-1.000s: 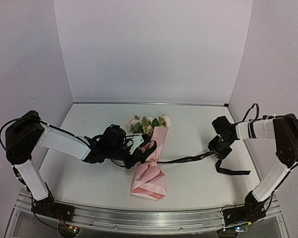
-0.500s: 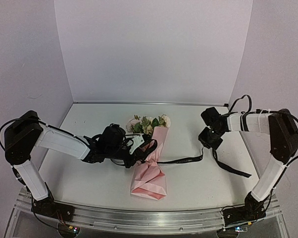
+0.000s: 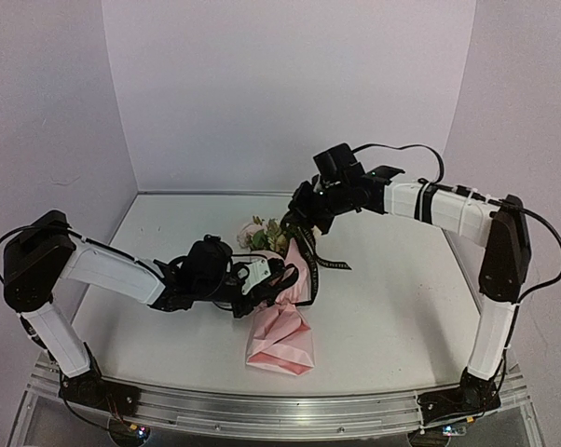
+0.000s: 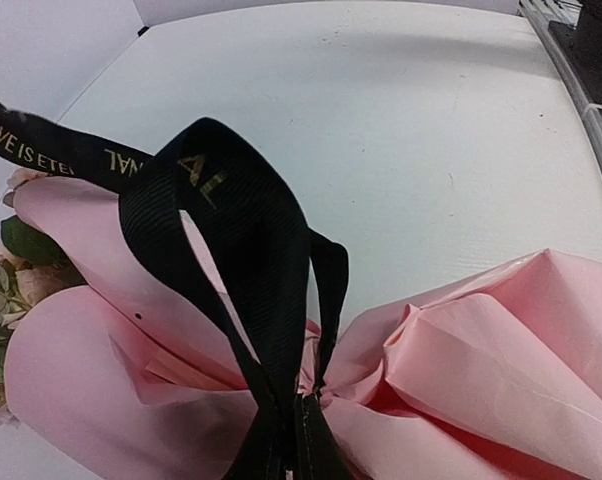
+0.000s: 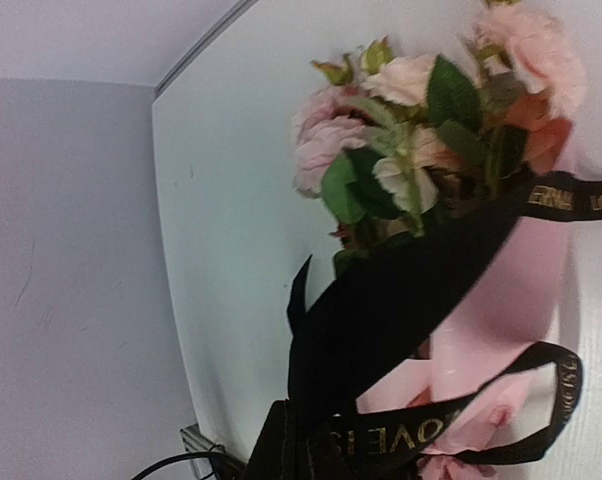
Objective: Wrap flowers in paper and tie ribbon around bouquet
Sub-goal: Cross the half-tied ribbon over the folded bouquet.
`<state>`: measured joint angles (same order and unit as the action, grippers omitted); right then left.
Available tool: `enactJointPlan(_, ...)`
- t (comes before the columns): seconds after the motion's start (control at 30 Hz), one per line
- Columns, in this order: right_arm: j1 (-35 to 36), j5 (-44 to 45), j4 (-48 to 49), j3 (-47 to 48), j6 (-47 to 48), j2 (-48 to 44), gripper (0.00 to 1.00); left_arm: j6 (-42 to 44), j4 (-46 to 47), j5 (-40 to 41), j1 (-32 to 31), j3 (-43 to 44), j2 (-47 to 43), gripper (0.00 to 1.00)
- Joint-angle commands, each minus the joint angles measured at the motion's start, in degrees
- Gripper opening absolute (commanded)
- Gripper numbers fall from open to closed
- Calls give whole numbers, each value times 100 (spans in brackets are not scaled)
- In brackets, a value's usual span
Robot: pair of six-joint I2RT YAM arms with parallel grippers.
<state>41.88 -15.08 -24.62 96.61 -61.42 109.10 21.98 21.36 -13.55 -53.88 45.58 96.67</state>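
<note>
With the bouquet (image 3: 282, 326) lying on the bench (image 3: 402, 317), the left pincer (image 3: 283, 277) pinched tight on the ribbon (image 3: 306, 251) at its waist and the right pincer (image 3: 304, 216) gripping the ribbon above the flowers (image 3: 266, 233), the right should probably draw its run round the loop under steady, gentle tension.

ribbon (image 4: 251, 250): black woven cloth, finely ribbed, matt, gold printed lettering
paper (image 4: 501, 350): thin pink sheet, smooth, creased, faint sheen
flowers (image 5: 411, 80): soft matt petals, matt green leaves
desk (image 3: 392, 307): white, smooth, matt
</note>
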Motion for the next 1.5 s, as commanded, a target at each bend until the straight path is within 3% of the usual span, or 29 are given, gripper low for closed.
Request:
enactJointPlan(0.0,139,-1372,241,832,184,563,0,155,527,76,-81,-131,-286,5)
enactJointPlan(0.2,554,-1871,151,1304,557,794,1,-48,1025,244,-114,-406,-367,5)
enactJointPlan(0.43,576,-1667,-25,592,645,781,18,-171,1346,467,-114,-507,-155,5)
enactJointPlan(0.77,570,-1097,-502,39,1226,192,55,-325,1594,450,-114,-614,21,4)
enactJointPlan(0.97,534,-251,-862,-280,1490,-354,76,-278,1536,420,-113,-598,85,5)
enactJointPlan(1.23,580,-120,-891,-1082,1751,-866,69,-245,1512,371,-114,-493,137,5)
enactJointPlan(1.47,694,-340,-852,-1221,1681,-664,60,-260,1532,367,-114,-462,180,5)
